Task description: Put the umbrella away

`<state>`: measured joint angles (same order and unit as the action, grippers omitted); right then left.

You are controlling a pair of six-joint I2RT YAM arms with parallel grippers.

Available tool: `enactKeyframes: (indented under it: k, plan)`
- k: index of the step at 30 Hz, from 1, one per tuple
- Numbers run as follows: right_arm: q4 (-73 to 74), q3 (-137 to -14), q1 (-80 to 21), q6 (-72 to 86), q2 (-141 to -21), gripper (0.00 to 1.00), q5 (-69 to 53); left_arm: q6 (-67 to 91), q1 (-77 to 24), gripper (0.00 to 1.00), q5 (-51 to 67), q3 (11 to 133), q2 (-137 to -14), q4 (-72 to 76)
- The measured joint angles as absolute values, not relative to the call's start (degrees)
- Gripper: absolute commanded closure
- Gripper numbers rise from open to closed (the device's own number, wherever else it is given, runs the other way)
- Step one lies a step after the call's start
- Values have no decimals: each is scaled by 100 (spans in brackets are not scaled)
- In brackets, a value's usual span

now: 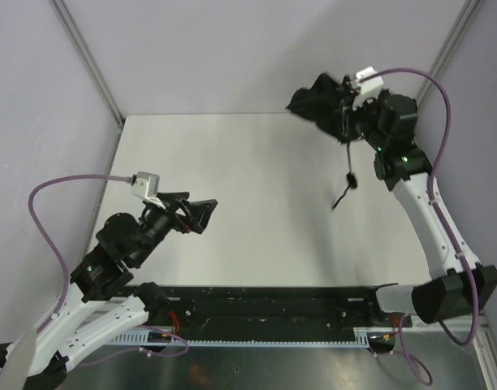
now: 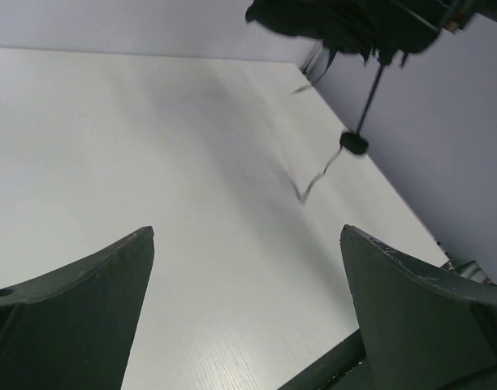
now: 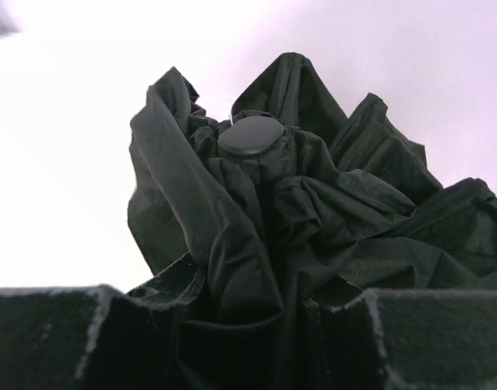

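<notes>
1. The umbrella point(image 1: 313, 101) hangs at about 1 o'clock over the table point(image 1: 257, 195). The right gripper point(image 1: 350, 114) pinches its bunched canopy, fabric bulging between and above the jaws in the right wrist view.
2. The left gripper point(image 1: 201, 213) sits at about 8 o'clock, well apart from the umbrella, jaws spread wide and empty.
3. The thin dark shaft point(image 2: 370, 97) drops toward 6 o'clock from the canopy to the small knob handle point(image 1: 350, 180). The strap point(image 1: 339, 201) trails below it. Whether the knob touches the table, I cannot tell.
4. Likely step: collapsing the shaft. The left gripper should approach the knob along the shaft's line and push straight, not sideways, or the thin rod may bend or swing.
5. The right grip is on soft cloth only, so it could slip under a push. Steady, slow pressure seems wise.
6. Canopy: matte black, crumpled into deep folds. A smooth round cap point(image 3: 250, 136) crowns it. The strap is limp and could snag a finger.
</notes>
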<state>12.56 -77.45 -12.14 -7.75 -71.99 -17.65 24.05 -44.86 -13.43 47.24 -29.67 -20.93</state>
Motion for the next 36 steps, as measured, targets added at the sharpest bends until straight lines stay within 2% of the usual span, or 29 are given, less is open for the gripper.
enactKeyframes:
  k: [4, 8, 14, 18, 25, 31, 36]
  plan:
    - [711, -8462, -1546, -2814, -8005, 100, -196, 2515, -4486, 0, -1293, 4611, -2646, -2064]
    - [19, -8626, -2246, -4788, -8890, 100, 878, 2683, -4486, 0, -1313, 4272, -2189, -2034]
    - [-438, -8440, -3474, -6410, -10551, 100, 2010, 2978, -4486, 0, -1433, 3739, -1667, -2040]
    - [-274, -7863, -4289, -6563, -11334, 100, 2383, 3175, -4486, 1, -1490, 3557, -1570, -2049]
    - [961, -7122, -5439, -5830, -11504, 100, 1988, 3706, -4486, 6, -1754, 3435, -1575, -2053]
    - [1678, -7196, -5476, -5196, -11249, 100, 1085, 4532, -4486, 7, -1953, 3336, -1688, -2198]
    - [2047, -7378, -5256, -4836, -11242, 100, 344, 4941, -4482, 6, -1887, 3448, -2276, -2456]
